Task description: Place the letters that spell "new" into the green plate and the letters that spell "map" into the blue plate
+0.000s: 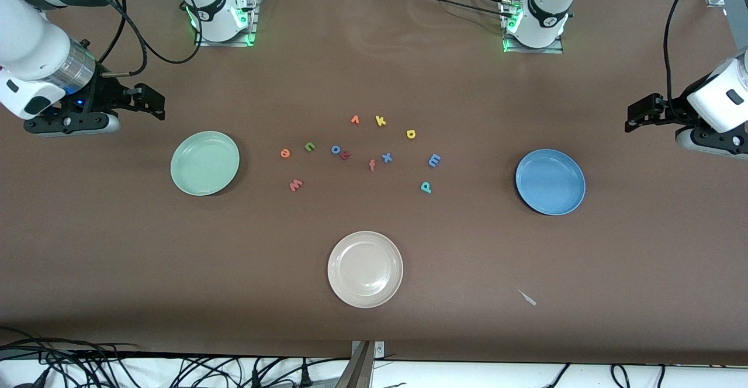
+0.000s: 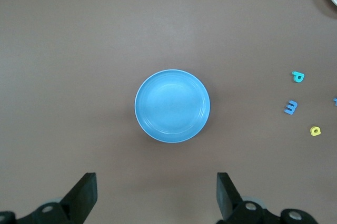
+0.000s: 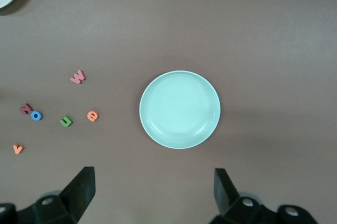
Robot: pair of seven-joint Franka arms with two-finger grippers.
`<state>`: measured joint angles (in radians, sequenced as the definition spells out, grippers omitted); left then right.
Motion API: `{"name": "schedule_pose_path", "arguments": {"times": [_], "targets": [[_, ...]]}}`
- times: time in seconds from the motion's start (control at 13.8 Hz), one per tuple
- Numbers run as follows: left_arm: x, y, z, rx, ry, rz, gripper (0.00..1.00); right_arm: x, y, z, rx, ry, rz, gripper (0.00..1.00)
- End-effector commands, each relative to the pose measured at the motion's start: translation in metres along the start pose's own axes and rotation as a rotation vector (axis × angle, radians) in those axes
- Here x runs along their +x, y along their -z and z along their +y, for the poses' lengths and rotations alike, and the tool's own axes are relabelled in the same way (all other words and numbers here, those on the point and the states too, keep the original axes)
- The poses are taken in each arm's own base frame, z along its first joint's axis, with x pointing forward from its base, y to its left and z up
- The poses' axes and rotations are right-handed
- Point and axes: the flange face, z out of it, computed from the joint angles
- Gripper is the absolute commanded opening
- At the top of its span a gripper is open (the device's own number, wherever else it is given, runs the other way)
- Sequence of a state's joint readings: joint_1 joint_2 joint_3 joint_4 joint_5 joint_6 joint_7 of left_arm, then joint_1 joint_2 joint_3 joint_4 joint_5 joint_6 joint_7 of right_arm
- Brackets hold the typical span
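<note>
Left gripper (image 2: 154, 197): I had it hovering with its fingers spread wide and empty, directly over the blue plate (image 1: 550, 182) at the left arm's end of the table.
Right gripper (image 3: 152, 195): likewise spread apart and empty, hanging over the green plate (image 1: 205, 163) at the right arm's end.
"new" letters: the orange e (image 1: 285, 153), green n (image 1: 309, 146) and pinkish-red w (image 1: 295, 185) lay on the bare table just past the green plate, toward the middle, apart from one another.
"map" letters: the teal p (image 1: 426, 187), light blue m (image 1: 433, 160) and yellow a (image 1: 411, 134) lay in a loose line between the middle cluster and the blue plate.
Plates: both were empty; nothing had been sorted yet.
Handling: I judged the letters to be light, soft foam, thin and flat, likely to skid or tip under a finger.
Where to grip: I would have pinched each across its narrow outer edges, fingers nearly touching the table.
Risk: the blue o (image 1: 335, 149) appeared to touch a reddish letter beside it, though I couldn't tell for sure.
</note>
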<state>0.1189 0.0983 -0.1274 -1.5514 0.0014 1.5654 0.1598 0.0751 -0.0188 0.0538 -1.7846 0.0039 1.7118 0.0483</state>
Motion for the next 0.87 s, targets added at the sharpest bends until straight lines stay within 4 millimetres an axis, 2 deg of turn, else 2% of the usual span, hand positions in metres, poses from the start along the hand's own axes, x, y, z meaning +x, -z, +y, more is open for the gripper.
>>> {"name": "schedule_pose_path", "arguments": {"times": [0.0, 0.79], "targets": [[-0.0012, 0.0021, 0.0022, -0.003, -0.019, 0.003, 1.00, -0.0023, -0.0027, -0.0022, 0.014, -0.015, 0.003, 1.00], [-0.0005, 0.0021, 0.0020, -0.003, -0.019, 0.005, 1.00, 0.0028, -0.0127, -0.0067, 0.017, -0.013, 0.007, 1.00]]}}
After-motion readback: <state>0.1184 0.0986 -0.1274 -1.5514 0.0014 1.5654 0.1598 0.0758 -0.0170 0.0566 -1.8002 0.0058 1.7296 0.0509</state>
